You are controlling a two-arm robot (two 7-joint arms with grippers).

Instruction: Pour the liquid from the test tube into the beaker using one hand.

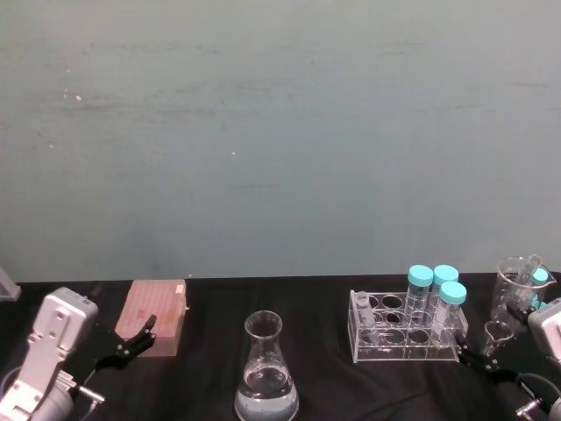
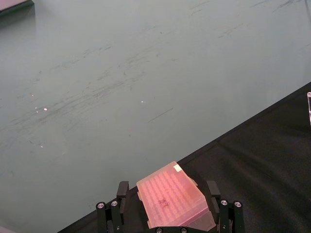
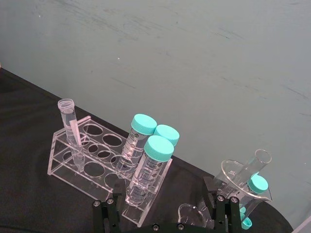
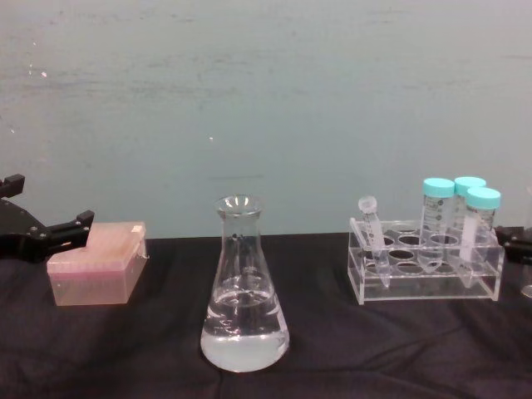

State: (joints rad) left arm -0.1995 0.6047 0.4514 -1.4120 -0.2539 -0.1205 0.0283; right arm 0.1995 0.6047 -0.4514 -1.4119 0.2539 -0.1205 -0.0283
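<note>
The test tube [image 3: 69, 127] is seen leaning at the 9 o'clock end of the clear rack [image 4: 424, 283], at 3 o'clock from the Erlenmeyer flask [image 4: 243, 299]; it is judged light, slick and fairly stiff, best taken just below the rim; the right gripper [image 3: 163, 206] is spread open near the rack; the left gripper [image 2: 167, 185] is likewise released by the pink box [image 4: 91, 266]; print on the teal-capped tubes [image 3: 146, 155] cannot be read.

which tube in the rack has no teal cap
The slim clear test tube at the rack's left end; the three teal-capped tubes stand at its right end.
</note>
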